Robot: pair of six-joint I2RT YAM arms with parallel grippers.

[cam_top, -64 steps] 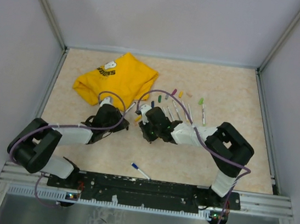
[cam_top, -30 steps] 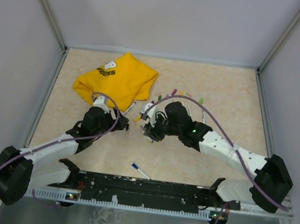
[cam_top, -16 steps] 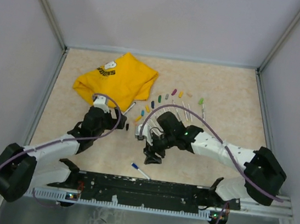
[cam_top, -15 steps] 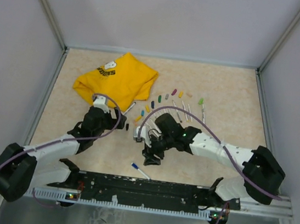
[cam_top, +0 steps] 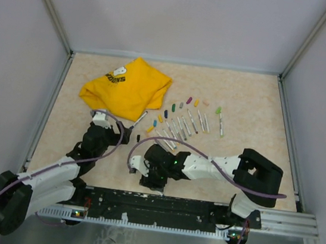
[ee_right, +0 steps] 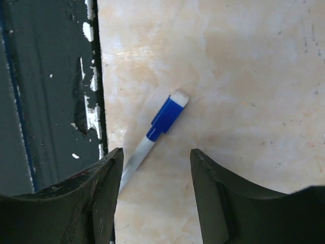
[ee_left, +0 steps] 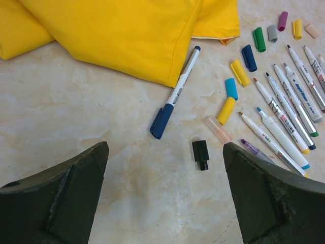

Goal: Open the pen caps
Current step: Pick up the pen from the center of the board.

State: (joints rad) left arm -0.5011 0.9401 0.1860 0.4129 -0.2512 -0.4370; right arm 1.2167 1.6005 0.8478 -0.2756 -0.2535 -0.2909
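A pen with a white barrel and a blue cap lies by the table's front edge. My right gripper hovers open over its barrel; in the top view that gripper hides the pen. My left gripper is open and empty, just short of a loose black cap. A dark-blue-capped pen lies right beside the T-shirt. Several loose pen caps lie beside a row of uncapped pens. From above, the left gripper sits left of the pens.
A crumpled yellow T-shirt covers the back left of the table. The black base rail runs right beside the blue-capped pen. A green-ended pen lies apart at the right of the row. Grey walls close in three sides.
The right arm has swung from the pen row to the front edge, above the blue-capped pen, jaws wider. The left gripper has opened and drawn back; the black cap lies loose.
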